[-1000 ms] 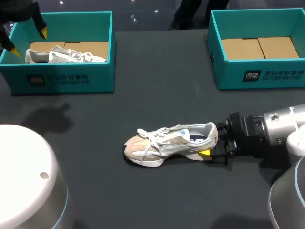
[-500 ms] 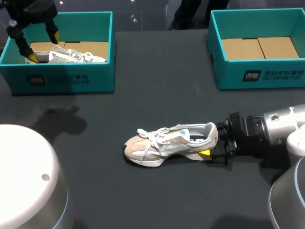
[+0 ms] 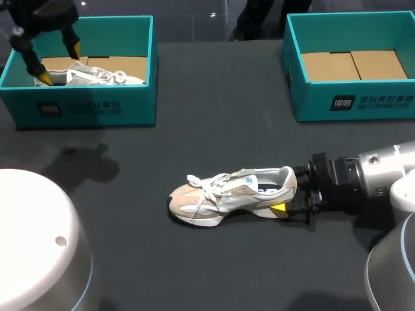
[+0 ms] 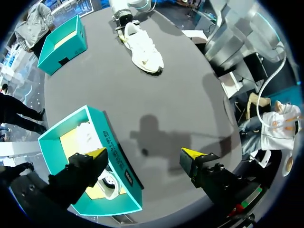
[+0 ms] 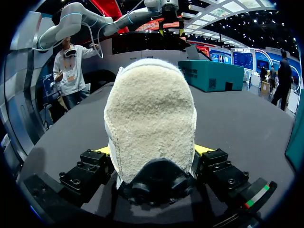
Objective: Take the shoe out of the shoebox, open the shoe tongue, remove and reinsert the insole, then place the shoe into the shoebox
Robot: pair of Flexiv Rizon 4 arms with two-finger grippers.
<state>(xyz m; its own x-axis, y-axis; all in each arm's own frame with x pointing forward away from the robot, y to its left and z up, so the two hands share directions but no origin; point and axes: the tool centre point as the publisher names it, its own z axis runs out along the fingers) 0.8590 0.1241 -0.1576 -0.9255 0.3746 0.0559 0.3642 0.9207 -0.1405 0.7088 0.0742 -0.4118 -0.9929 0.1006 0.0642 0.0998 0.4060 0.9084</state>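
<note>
Your left tool (image 3: 59,63) has swung in from the far-left corner and now hangs, fingers spread and holding nothing, over the heel end of the left shoebox (image 3: 97,103). In the last half second it has barely shifted. It is above the boxed sneaker (image 3: 97,76), which lies on its side on the cardboard floor. In the left wrist view the near wall of the box runs between the fingers, so it stands in the way of a straight descent. At mid-surface the loose sneaker (image 3: 230,194) rests upright, laces tied and insole in place. Your right tool (image 5: 152,151) has not moved and is clamped on its heel. The right shoebox (image 3: 363,103) stands well apart, top open.
</note>
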